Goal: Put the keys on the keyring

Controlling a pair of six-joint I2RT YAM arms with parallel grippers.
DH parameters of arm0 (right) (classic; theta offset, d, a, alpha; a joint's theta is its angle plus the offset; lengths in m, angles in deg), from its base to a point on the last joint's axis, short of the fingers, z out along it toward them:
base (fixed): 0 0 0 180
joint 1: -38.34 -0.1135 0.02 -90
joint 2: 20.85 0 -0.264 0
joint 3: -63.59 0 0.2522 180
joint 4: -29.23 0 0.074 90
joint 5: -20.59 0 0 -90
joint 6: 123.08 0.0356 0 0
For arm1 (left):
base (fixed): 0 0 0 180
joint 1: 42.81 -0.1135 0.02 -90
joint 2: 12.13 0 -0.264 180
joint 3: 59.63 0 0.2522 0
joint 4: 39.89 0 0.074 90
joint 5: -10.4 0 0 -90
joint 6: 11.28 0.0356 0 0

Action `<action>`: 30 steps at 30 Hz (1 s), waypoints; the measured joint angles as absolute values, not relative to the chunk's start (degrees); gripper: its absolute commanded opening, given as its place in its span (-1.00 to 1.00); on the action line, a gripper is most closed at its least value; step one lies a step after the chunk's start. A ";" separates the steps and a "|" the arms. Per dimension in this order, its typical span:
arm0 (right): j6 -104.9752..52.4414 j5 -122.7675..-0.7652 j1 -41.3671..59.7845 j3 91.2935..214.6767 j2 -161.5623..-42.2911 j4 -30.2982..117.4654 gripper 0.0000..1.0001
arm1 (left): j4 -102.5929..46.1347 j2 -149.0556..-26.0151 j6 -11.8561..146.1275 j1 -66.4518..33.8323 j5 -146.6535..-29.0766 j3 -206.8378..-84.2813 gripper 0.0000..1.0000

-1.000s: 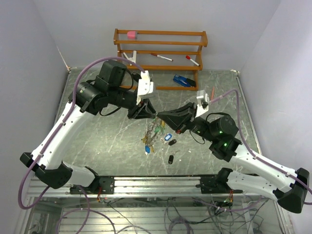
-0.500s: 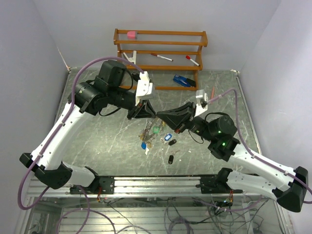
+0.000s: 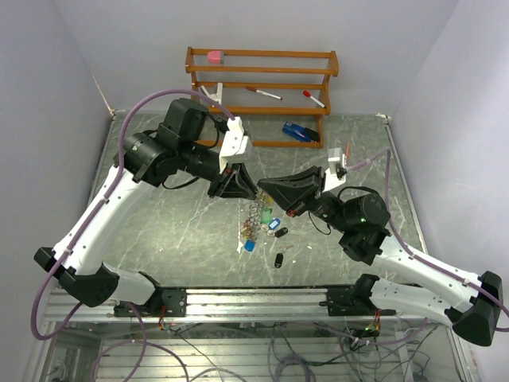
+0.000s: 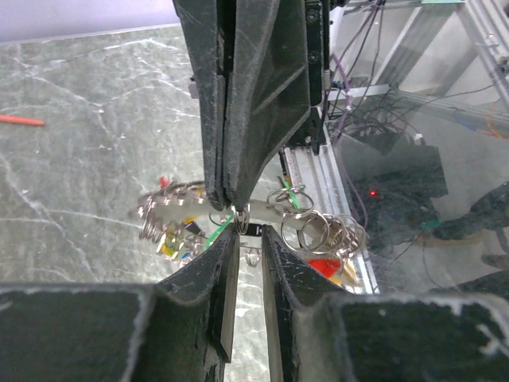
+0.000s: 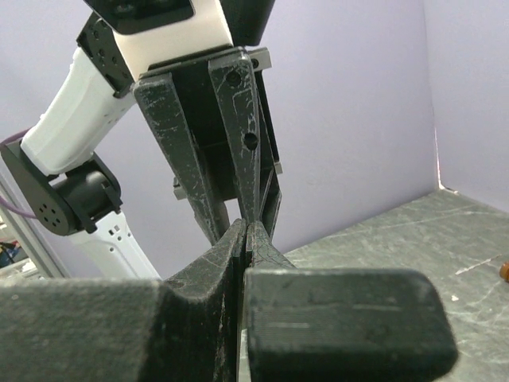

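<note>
The keyring (image 3: 255, 216) hangs as a cluster of silvery rings and coloured tags under the point where both grippers meet above the table's middle. My right gripper (image 3: 263, 190) is shut on a ring of it; in the left wrist view its tips (image 4: 231, 199) pinch a small ring (image 4: 242, 216). My left gripper (image 3: 241, 188) faces it, jaws a little apart (image 4: 242, 232), one tip on each side of that ring. Red (image 4: 326, 267) and yellow (image 4: 171, 243) tags hang behind. A loose blue key (image 3: 276, 224) and two black keys (image 3: 281, 232) (image 3: 278, 259) lie on the table.
A wooden rack (image 3: 262, 79) stands at the back with red-capped pens (image 3: 262, 93), a pink block (image 3: 215, 56) and a white clip. A blue object (image 3: 300, 132) lies before it. A pen (image 3: 347, 151) lies at the right. Metal rails run along the near edge.
Both grippers have stayed nearly in place. The keyring cluster has swung right beneath them and now hangs more upright, its lower end off its earlier spot.
</note>
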State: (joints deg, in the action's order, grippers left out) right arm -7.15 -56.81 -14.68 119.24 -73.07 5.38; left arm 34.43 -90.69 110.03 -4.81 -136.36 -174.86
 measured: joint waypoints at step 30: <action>-9.25 -72.39 -14.57 120.14 -64.07 35.15 0.05 | 27.44 -83.66 103.64 -7.76 -117.58 -160.65 -0.41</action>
State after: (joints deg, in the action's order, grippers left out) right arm -9.25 -72.39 -14.57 120.14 -64.07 35.15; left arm 27.44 -83.66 103.64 -7.76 -117.58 -160.65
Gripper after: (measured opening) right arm 0.219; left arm 0.244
